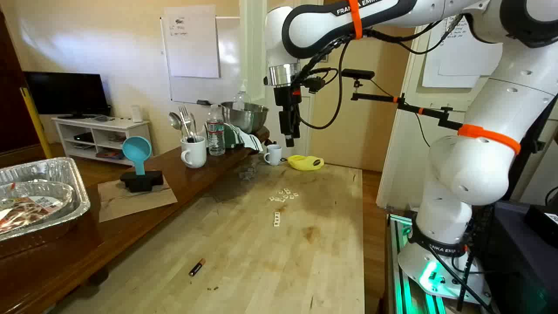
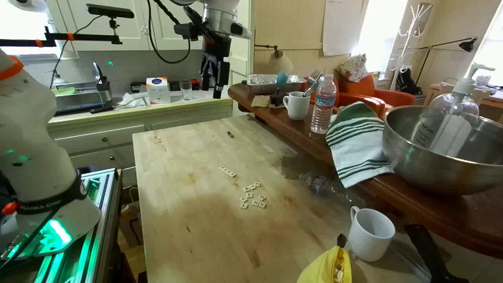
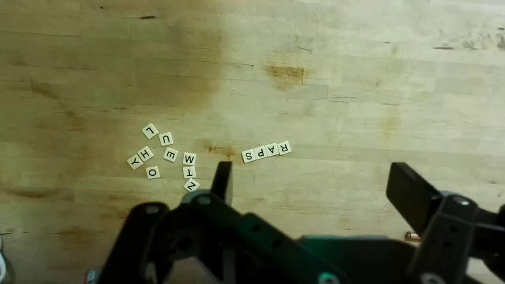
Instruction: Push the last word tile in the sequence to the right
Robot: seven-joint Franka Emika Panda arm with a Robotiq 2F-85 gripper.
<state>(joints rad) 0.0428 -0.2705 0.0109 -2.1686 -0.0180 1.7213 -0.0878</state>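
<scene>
The sequence is a short row of pale letter tiles spelling RAPS, upside down in the wrist view (image 3: 266, 152). It also shows in both exterior views (image 1: 277, 219) (image 2: 227, 171). The last tile, S (image 3: 248, 156), is at the row's left end in the wrist view, on the side toward the loose tiles. The R tile (image 3: 283, 148) is at the right end. The tiles touch or nearly touch. My gripper (image 3: 311, 167) is wide open and empty. In both exterior views it hangs high above the table, fingers down (image 1: 291, 136) (image 2: 211, 88).
Several loose letter tiles (image 3: 169, 154) lie scattered beyond the S end. A battery (image 1: 197, 267) lies on the wooden table. A yellow pouch (image 1: 305, 162) and a white mug (image 2: 371, 234) stand at one end. A raised dark counter (image 1: 174, 174) runs along one side.
</scene>
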